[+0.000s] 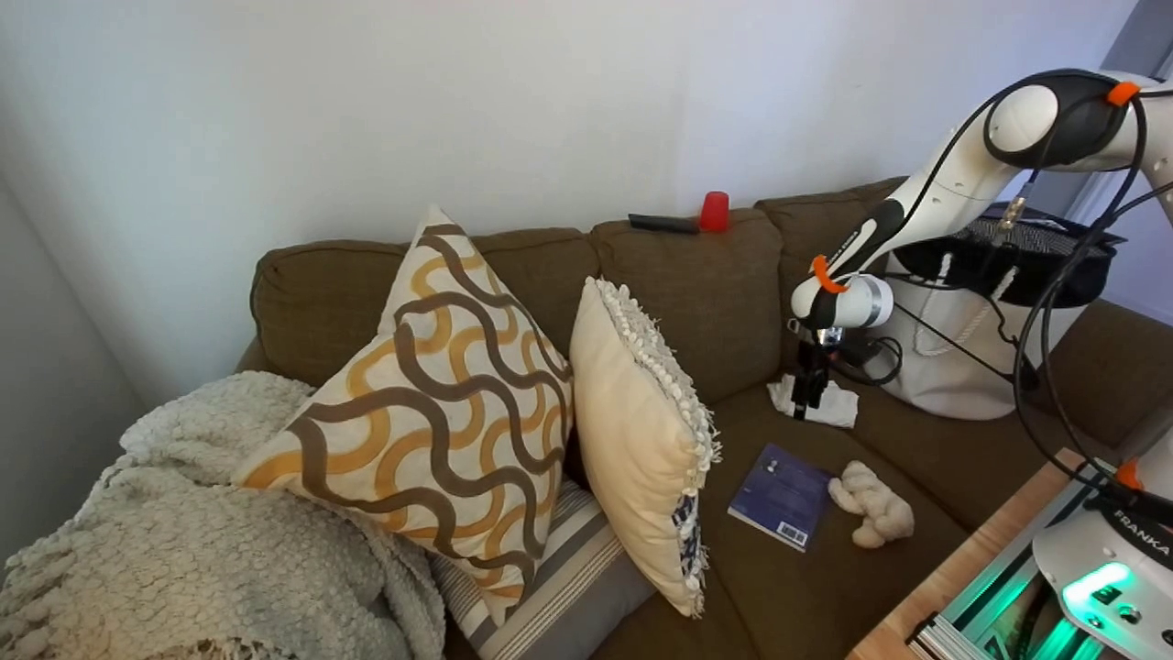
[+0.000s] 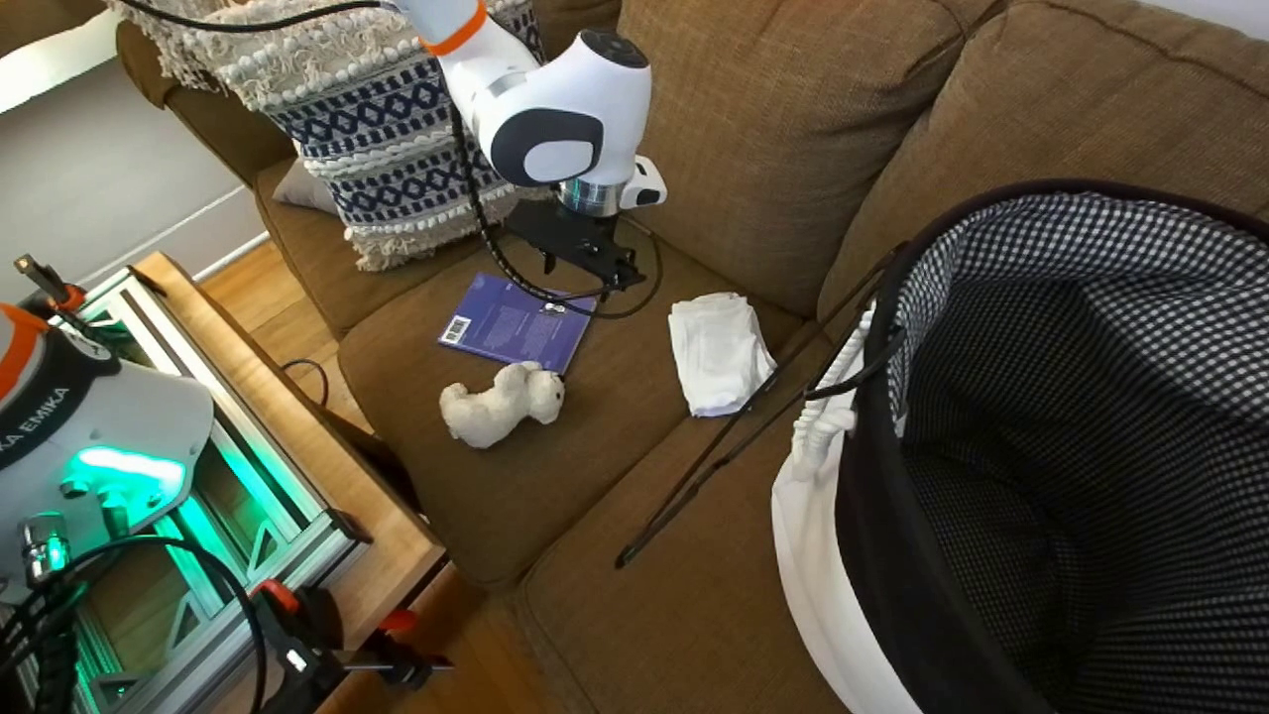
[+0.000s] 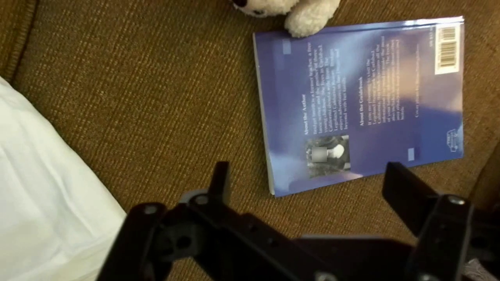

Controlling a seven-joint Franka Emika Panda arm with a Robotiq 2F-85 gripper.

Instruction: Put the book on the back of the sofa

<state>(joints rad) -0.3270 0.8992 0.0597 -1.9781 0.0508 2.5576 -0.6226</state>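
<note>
Purple book flat on the brown seat, back cover up, barcode showing. Fingers wide apart, pointing down, raised above the seat near the book; in the wrist view one tip overlaps the book's edge. Plush, cream, just beside the book; in the wrist view a paw overlaps the cover's border, can't tell whether it touches. Cloth, white, folded, on the seat near the sofa back, apart from the book. Cup, red, on top of the sofa back; long dark item just beside it, kind unclear. Basket, white with black rim and checked lining, stands on the seat past the cloth. Away from the basket: patterned pillow, tilted; fringed pillow beside it; striped pillow lower down, partly covered by both. Throw, pale fleece, heaped against the patterned pillow. Arm, white and black, reaches over the seat. Base, lit green, set up at a wooden worktop in front of the sofa.
</note>
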